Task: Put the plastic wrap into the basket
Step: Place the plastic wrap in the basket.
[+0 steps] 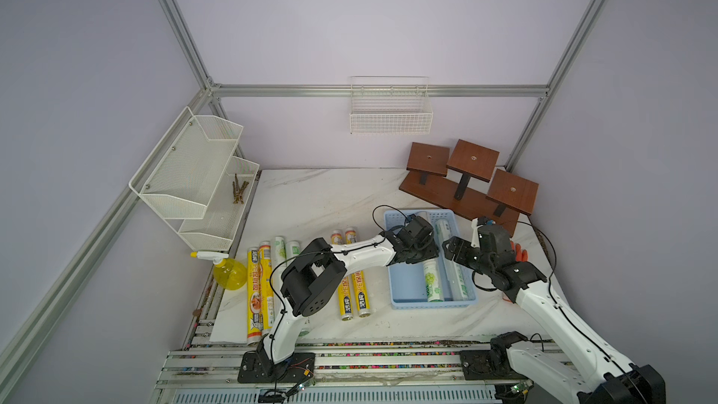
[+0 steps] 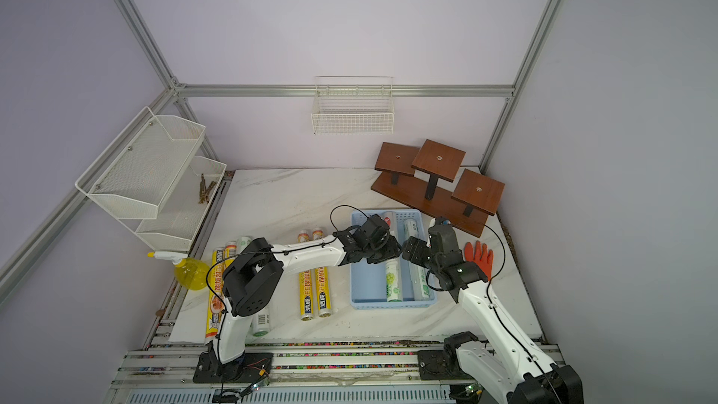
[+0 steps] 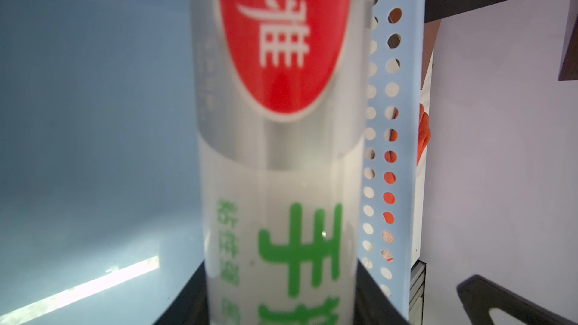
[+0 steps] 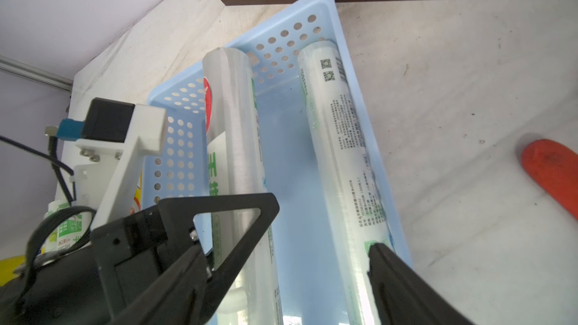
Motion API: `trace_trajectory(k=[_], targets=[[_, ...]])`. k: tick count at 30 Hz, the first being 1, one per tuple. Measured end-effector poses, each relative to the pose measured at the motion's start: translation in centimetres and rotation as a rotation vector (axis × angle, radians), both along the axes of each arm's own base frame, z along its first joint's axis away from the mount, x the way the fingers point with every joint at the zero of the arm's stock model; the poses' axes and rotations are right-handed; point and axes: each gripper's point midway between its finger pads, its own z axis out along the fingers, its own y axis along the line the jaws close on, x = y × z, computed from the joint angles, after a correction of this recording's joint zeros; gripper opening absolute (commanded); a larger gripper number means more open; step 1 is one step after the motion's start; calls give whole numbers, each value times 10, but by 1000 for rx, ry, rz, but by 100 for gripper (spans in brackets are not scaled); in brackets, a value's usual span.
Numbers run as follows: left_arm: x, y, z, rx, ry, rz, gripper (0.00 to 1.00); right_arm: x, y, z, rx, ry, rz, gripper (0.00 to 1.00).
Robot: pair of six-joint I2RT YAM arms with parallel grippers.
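Filling the left wrist camera, a white roll [image 3: 281, 182] with green print and a red oval label sits between the black fingers [image 3: 187, 301] of the left gripper [image 1: 421, 256], which is clamped on it with one jaw on either side. In both top views that roll runs lengthwise over the blue basket [image 1: 408, 285], roughly mid-width; whether it touches the floor cannot be told.

Over to the right gripper [image 1: 451, 252], just beside the left one and above the basket's right half: its jaws stand apart, gripping nothing. Below it, a second white roll [image 4: 341, 139] lies in the basket along the right wall.

Out on the table [image 1: 311, 196], outside the basket, two yellow rolls [image 1: 363, 293] lie to its left, with four more rolls [image 1: 254, 293] beside the spray bottle [image 1: 229, 273]. An orange glove [image 2: 480, 256] lies right of the basket.
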Motion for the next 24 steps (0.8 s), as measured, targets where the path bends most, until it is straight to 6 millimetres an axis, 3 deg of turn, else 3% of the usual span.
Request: trace_trajectory(k=[6,10,24], targets=[[0,-6,-24,2,41,1,41,-7,-6,-18,-27,42,-19,82],[1,-10,-34,7,53,-3,53,-7,-6,-20,-30,49,-19,81],[2,-21,-29,-37,65,-16,59,-9,-11,-23,-61,57,-28,81]])
